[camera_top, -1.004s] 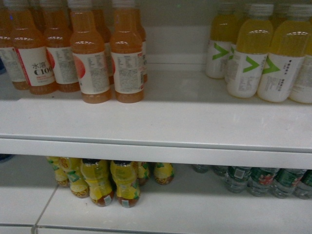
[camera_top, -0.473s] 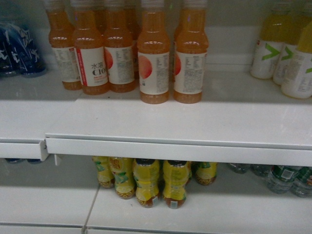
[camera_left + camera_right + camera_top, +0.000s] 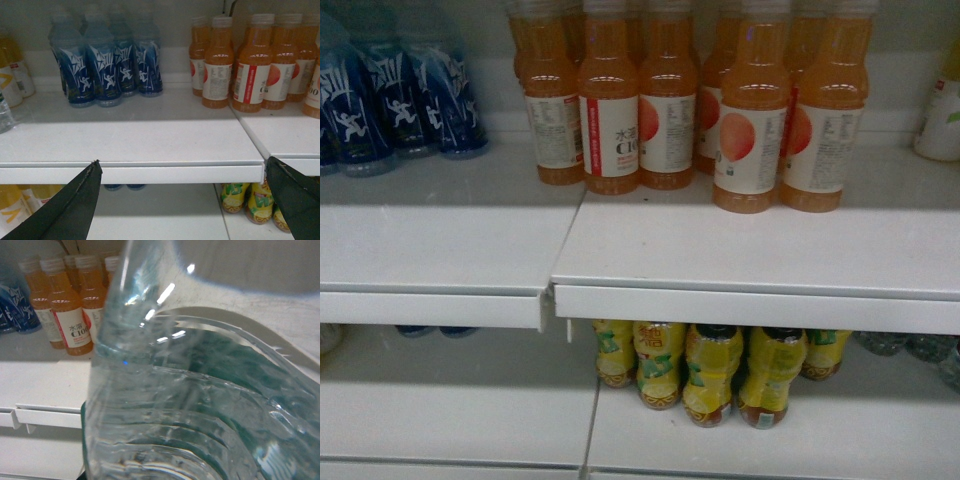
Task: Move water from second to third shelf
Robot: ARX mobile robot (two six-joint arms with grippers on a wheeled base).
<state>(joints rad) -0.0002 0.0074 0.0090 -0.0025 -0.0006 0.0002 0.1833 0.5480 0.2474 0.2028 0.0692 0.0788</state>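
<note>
Left end effector (image 3: pixel 182 200): two dark fingers spread wide at the bottom of the left wrist view, nothing between them, near the white shelf (image 3: pixel 130 145) edge; blue-wrapped bottles (image 3: pixel 107 70) far left, orange bottles (image 3: pixel 250 65) far right. Right wrist view: filled close-up by the water (image 3: pixel 200 405), clear, ribbed, green label behind; right end effector itself unseen, grip impossible to tell. Head view: orange bottles above, yellow bottles (image 3: pixel 720 375) below.
</note>
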